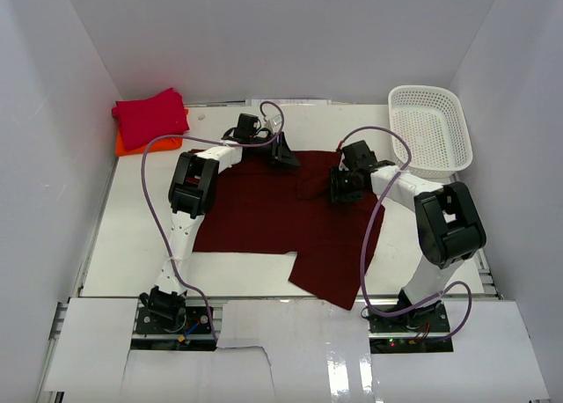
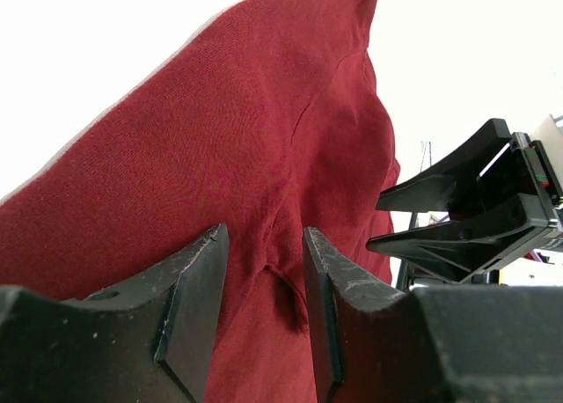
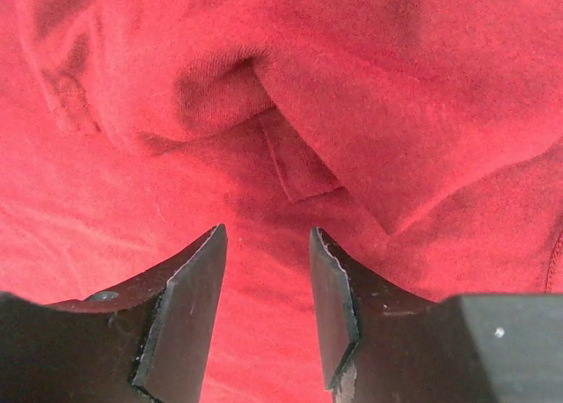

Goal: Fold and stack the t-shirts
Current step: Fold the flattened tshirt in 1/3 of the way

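Sprawling, maroon t-shirt point(image 1: 264, 218) reaches table's point(image 1: 132, 245) near edge.

The left arm point(image 1: 193, 183) and the right arm point(image 1: 449, 223) are built of white links joined by bulky black joint housings, and a lilac cable point(image 1: 145, 179) is looped loosely along each. The fingers point(image 2: 189, 311) are seen in both wrist views as matte black wedges, chipped at the edges and flecked with pale specks.
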### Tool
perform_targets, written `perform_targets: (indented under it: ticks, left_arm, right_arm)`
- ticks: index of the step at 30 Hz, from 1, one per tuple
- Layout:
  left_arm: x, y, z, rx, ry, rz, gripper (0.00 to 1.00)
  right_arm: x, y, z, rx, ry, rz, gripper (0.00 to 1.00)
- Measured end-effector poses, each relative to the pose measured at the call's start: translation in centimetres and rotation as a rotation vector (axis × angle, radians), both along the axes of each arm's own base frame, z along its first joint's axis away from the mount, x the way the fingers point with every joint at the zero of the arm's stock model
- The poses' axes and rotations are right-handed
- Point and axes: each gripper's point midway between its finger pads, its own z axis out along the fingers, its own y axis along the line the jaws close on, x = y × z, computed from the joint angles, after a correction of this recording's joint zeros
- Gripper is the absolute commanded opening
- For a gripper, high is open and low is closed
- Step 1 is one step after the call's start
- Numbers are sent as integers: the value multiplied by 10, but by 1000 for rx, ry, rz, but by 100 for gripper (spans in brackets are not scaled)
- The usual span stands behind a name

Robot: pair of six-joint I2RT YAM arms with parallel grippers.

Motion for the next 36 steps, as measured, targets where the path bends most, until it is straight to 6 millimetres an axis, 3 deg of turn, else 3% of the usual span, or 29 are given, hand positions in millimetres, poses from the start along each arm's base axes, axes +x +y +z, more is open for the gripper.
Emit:
perform_targets:
  ticks: [8,16,28,30,31,34,36]
  left_arm:
    - [0,0,0,0,0,0,51]
    - [0,0,0,0,0,0,51]
    - [0,0,0,0,1,0,51]
    - [0,0,0,-1,1,0,51]
    - [0,0,0,-1,1,-1,51]
    - [0,0,0,-1,1,-1,51]
    - [0,0,0,-1,1,-1,51]
  right_arm:
    - [7,-3,-10,-53,24,4,46]
    - [27,0,-1,-72,-8,13,46]
    - [25,-4,-12,-105,25,11,44]
    - [24,-6,-13,-119,27,8,39]
    - [24,-7,-13,-125,27,9,30]
    - [24,-9,-14,-142,23,13,17]
    - [24,-10,-15,-146,24,14,15]
